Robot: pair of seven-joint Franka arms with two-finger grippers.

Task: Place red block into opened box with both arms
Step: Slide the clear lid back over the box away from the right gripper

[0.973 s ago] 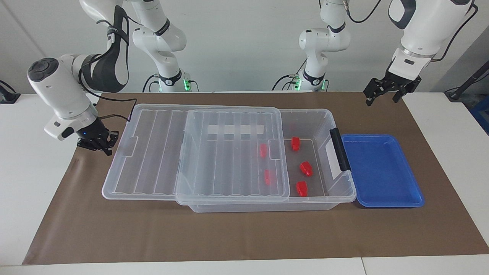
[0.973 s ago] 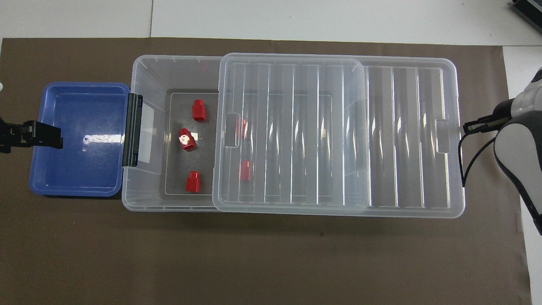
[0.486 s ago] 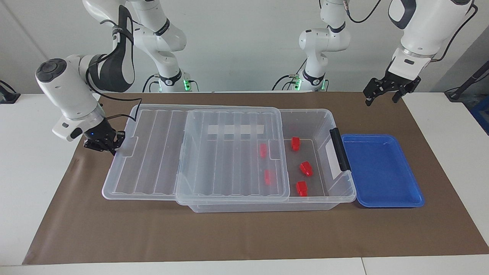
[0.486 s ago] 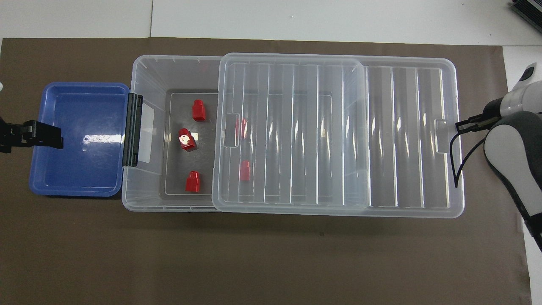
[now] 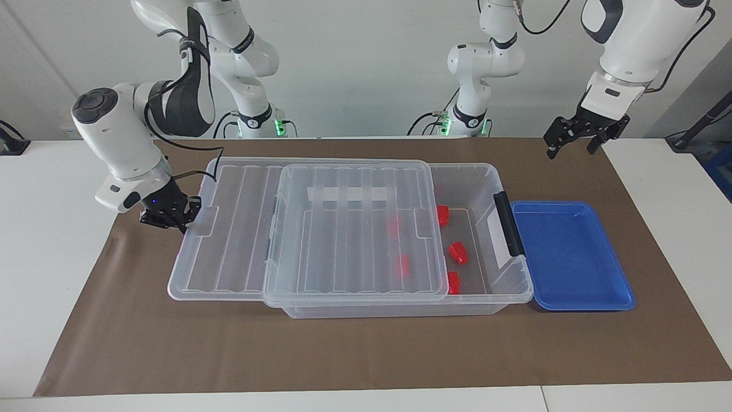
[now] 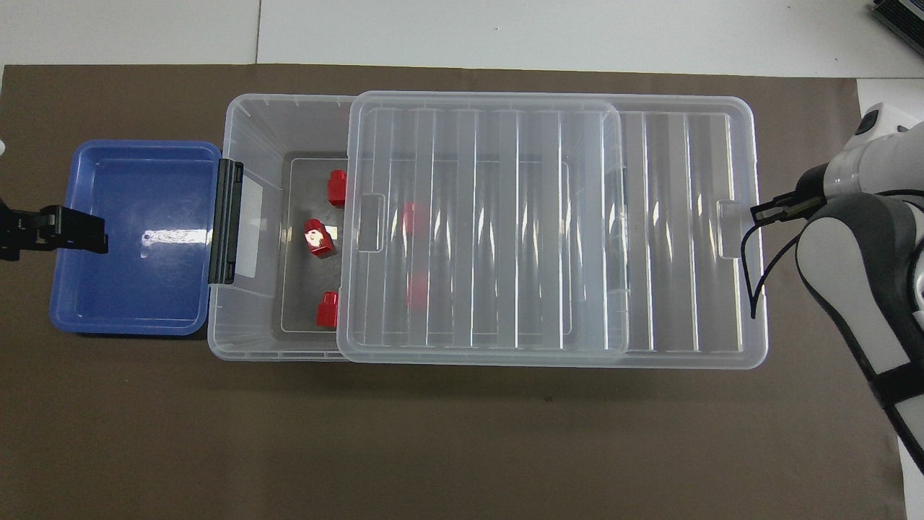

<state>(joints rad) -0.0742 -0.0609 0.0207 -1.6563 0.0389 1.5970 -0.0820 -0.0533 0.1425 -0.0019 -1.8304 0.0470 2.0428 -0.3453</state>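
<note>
The clear box (image 5: 517, 286) (image 6: 245, 130) lies along the table with several red blocks inside. Three blocks sit in the uncovered end, one of them (image 5: 458, 252) (image 6: 318, 239) in the middle. Two more show dimly through the ribbed lid (image 5: 354, 229) (image 6: 548, 231). The lid lies partly across the box and overhangs it toward the right arm's end. My right gripper (image 5: 186, 224) (image 6: 758, 214) is shut, its tips against the lid's overhanging end edge. My left gripper (image 5: 572, 143) (image 6: 86, 232) hangs open and holds nothing, raised over the blue tray's outer end.
A shallow blue tray (image 5: 572, 257) (image 6: 137, 289) with nothing in it touches the box's end toward the left arm, beside the black clip handle (image 5: 508, 223) (image 6: 225, 220). Brown mat (image 5: 343, 349) covers the table under everything.
My right gripper moved toward the left arm's end, sliding the lid further over the box. The uncovered opening is narrower and the lid partly covers two blocks. The left arm stayed still.
</note>
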